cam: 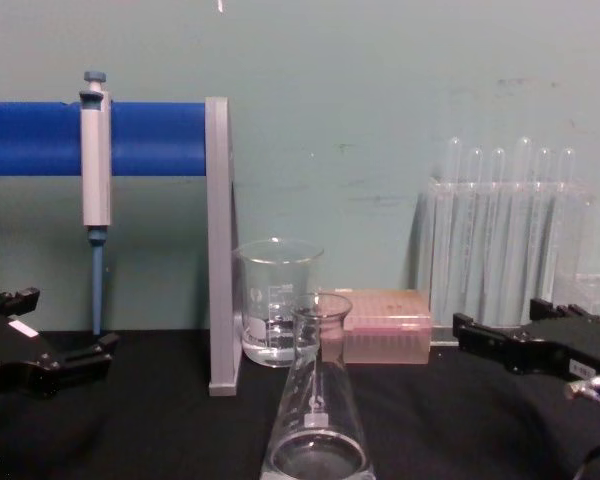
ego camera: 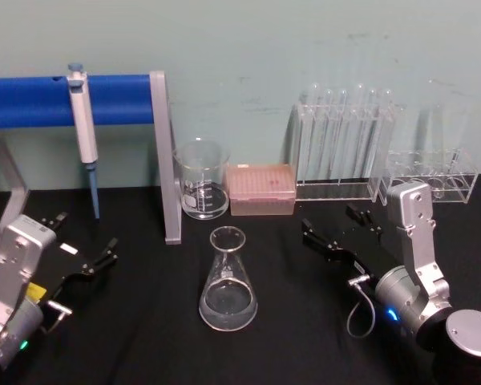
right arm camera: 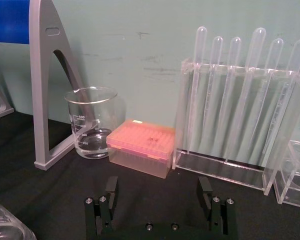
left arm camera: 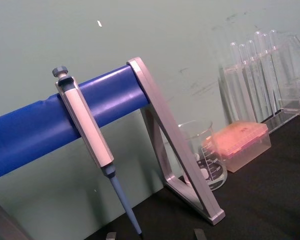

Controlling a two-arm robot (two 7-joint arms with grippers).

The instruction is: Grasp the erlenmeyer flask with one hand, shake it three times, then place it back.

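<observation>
A: Between the two end effectors, on the black surface (ego camera: pixel 144 337), stands the erlenmeyer flask (ego camera: pixel 228 282). Upright, free of contact, a little clear liquid in the base.

B: State of the right end effector (ego camera: pixel 342 225)?

A: Fingers spread wide, nothing between them. It lies low over the surface, to the flask's right and apart from it. In the right wrist view both fingers (right arm camera: pixel 111 186) point toward the pink tip box (right arm camera: pixel 140 146) and the test tube rack (right arm camera: pixel 235 125) beyond them; the flask's glass shows just at the corner, off to one side of the fingers.

B: And the left end effector (ego camera: pixel 86 245)?

A: Also spread wide and empty, resting near the surface to the flask's left, well apart from it. Ahead of it hangs a pipette (ego camera: pixel 84 132) on a blue bar (ego camera: pixel 32 100), carried by a grey stand (ego camera: pixel 165 156).

B: Anything else near the flask?

A: A glass beaker (ego camera: pixel 202 180) stands behind it, beside the tip box, farther from both end effectors than the flask is. A second clear rack (ego camera: pixel 433 172) stands beyond the right end effector.
</observation>
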